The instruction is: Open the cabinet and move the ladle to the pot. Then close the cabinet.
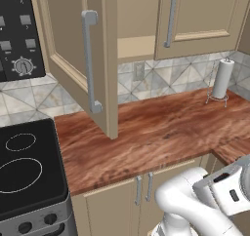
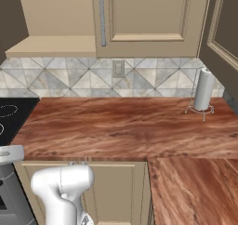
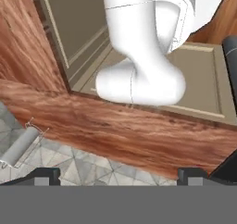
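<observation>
Above the wooden counter [image 1: 161, 132], cabinet [image 1: 93, 59] left door stood swung open, right door shut, paper towel roll [image 1: 222, 80] by the backsplash, gripper [image 3: 118, 174] fingers spread wide, holding nothing.

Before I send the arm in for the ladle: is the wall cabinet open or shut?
Half open. The cabinet's left door is swung out over the counter, baring the shelf; the right door is shut.

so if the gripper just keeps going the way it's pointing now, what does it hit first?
Judging by the hand view, the open gripper looks down at the wooden counter's front edge and the robot's own arm. Probably the counter first, but depth is unclear.
</observation>
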Robot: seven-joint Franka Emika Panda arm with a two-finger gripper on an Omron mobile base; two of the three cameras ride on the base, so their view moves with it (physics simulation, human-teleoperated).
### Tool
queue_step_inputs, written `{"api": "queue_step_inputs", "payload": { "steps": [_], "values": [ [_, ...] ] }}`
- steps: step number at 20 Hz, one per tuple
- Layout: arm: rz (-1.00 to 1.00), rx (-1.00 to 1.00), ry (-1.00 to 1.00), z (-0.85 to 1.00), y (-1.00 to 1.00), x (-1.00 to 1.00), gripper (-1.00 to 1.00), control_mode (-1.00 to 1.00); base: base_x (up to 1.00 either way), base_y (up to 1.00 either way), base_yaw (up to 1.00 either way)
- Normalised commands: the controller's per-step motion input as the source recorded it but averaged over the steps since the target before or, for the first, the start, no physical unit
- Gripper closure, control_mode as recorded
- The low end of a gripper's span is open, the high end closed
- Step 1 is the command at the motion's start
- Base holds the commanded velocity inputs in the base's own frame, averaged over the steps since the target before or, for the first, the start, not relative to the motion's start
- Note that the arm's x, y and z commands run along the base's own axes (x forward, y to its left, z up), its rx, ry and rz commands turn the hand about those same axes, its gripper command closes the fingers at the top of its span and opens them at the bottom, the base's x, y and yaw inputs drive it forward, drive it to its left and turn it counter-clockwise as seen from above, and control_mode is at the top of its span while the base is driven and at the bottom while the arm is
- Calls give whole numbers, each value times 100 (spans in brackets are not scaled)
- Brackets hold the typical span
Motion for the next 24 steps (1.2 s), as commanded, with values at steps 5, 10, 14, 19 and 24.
{"api": "queue_step_inputs", "payload": {
  "steps": [5, 10, 14, 19, 24],
  "values": [
    [6, -31, 0, -25, 26, -44, -100, -100, 0, 0, 0],
    [4, -34, 0, -4, 48, -35, -100, -100, 0, 0, 0],
    [2, -41, -1, 0, 63, -27, -100, -100, 0, 0, 0],
    [0, -49, 0, 0, 81, -6, -100, -100, 0, 0, 0],
    [0, -36, 5, 6, 60, 11, -100, -100, 0, 0, 0]
  ]
}}
